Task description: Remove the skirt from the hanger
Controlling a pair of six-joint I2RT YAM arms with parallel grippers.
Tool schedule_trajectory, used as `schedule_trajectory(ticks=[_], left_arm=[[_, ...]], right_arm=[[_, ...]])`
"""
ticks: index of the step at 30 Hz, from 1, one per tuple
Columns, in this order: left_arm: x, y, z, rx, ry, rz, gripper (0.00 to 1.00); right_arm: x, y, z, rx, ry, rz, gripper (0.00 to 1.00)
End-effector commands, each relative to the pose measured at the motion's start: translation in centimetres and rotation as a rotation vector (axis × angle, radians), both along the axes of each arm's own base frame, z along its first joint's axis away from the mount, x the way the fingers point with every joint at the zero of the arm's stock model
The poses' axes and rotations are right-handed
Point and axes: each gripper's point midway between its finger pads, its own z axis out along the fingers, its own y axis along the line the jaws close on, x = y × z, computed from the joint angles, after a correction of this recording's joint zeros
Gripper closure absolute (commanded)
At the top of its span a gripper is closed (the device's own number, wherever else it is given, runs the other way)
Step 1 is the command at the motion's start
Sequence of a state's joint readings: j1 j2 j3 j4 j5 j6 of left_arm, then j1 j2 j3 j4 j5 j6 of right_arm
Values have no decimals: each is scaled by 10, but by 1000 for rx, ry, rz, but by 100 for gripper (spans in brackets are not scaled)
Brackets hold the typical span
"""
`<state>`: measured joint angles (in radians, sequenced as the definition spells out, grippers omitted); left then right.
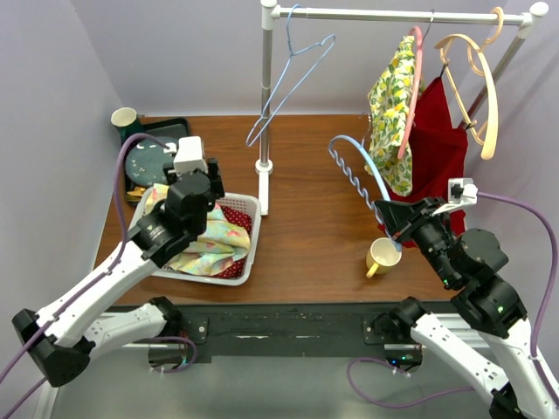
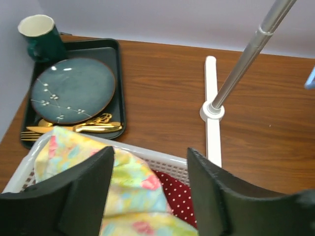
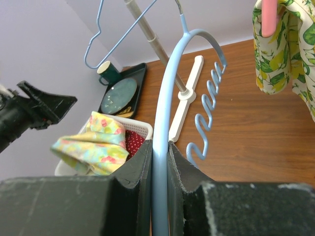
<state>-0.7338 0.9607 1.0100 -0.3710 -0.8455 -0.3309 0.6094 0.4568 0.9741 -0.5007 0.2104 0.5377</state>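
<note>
Top external shows rack pole [image 1: 267, 87] beside basket [image 1: 254, 234] holding skirt [image 1: 218, 237], tray [image 1: 166, 124] behind.

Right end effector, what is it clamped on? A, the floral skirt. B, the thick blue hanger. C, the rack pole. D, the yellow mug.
B: in the right wrist view, the right end effector has both fingers pressed against the thick blue hanger, which rises from between them.
</note>
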Motion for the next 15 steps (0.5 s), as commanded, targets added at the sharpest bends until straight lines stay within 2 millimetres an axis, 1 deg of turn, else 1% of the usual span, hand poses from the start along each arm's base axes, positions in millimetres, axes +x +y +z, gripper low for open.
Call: schedule_trajectory(ticks=[1,2,3,4,5,6,7,8,9,10,11,13,15], left_arm=[[31,-4,-14,-78,37,-20,39],[32,2,-29,-99,66,7,39],[34,15,-43,-159,95,64,37],[32,16,-55,-197,125,63,36],[26,22,-83,-234,177,98,38],[22,35,-95,-258,193,142,42],[18,40,-110,-280,214,170,50],[7,47,-143,-323,263,227,62],[2,54,-156,-349,267,260,65],[-2,55,-170,-365,290,264,65],[-13,59,-197,-374,328,297,65],[-17,66,-215,-375,339,345,62],[-22,72,-228,-367,377,404,61]], right_arm=[[-8,-6,39,54,-113,2,100],[-8,-7,39,50,-116,0,100],[-8,-8,36,43,-109,-5,100],[-8,-9,36,41,-110,-9,100],[-8,-10,35,35,-111,-16,100],[-9,-11,36,35,-112,-16,100],[-10,-12,36,32,-113,-18,100],[-11,-13,35,30,-114,-21,100],[-10,-13,34,30,-114,-21,100],[-10,-14,34,33,-114,-24,100],[-10,-13,34,35,-117,-22,100],[-9,-12,33,36,-115,-21,100],[-9,-10,33,32,-112,-15,100]])
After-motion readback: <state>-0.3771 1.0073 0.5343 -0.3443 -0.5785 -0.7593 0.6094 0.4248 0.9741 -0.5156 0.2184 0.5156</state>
